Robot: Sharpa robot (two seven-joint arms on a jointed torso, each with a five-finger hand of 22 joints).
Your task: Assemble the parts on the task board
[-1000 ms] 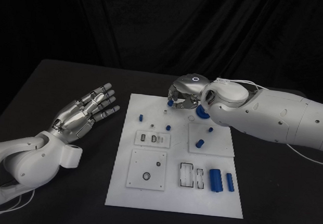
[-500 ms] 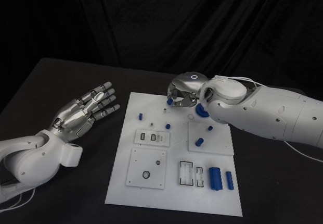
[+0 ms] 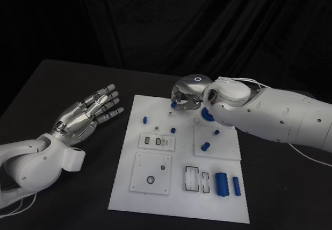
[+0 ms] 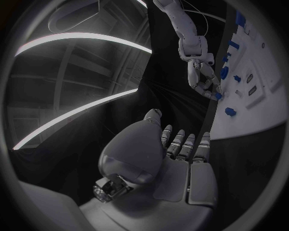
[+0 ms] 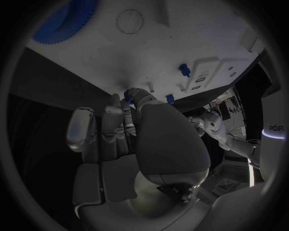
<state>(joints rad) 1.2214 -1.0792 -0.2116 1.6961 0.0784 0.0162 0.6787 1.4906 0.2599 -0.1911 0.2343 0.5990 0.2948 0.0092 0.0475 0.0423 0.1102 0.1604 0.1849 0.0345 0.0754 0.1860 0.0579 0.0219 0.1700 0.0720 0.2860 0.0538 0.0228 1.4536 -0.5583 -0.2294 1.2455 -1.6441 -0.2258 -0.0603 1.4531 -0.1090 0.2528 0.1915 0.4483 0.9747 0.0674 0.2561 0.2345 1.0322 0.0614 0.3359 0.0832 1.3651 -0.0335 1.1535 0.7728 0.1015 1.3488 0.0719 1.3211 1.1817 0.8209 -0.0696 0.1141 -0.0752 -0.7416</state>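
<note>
A robotics lab or test cell: a black worktop (image 3: 75, 86) stands before a black curtain backdrop (image 3: 180, 30) filling the upper frame. On the worktop lies a white task board (image 3: 179, 194) with small blue parts (image 3: 221, 184), and the left wrist view shows long ceiling light strips (image 4: 84, 38).

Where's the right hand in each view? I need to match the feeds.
Head view: right hand above the task board's far edge.
Left wrist view: right hand beyond the left hand, beside the board.
Right wrist view: mid-circle, before the board.
Shared landmark: the blue part it pinches.
</note>
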